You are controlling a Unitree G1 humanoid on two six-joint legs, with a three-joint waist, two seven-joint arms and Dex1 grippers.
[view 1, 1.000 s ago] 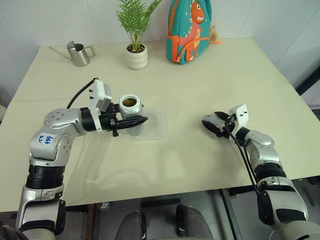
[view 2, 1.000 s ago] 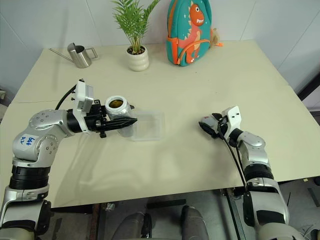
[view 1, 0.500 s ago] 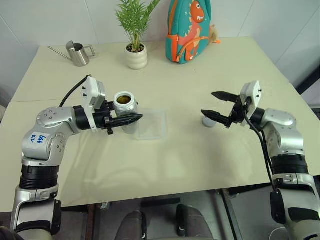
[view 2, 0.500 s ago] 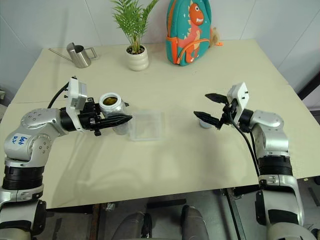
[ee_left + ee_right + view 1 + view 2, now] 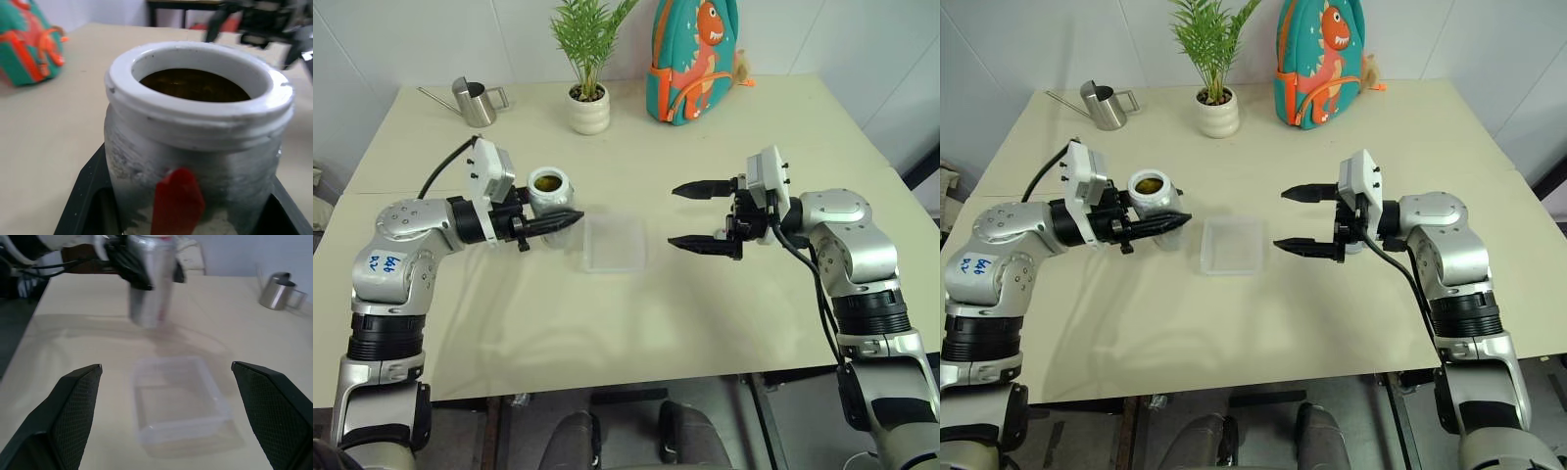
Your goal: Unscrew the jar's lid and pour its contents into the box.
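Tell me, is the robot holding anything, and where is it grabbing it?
Yes. The left gripper holds the open jar by its side, below the rim. The right gripper is open and holds nothing.

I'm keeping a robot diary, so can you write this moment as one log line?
jar: open, upright, in left tool | right tool: open, empty, facing jar | box: empty, between them | pour: not started

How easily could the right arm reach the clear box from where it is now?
Probably easily. The right end effector hangs open just beside the box, with bare table between them. The jar, held by the left end effector, sits on the far side.
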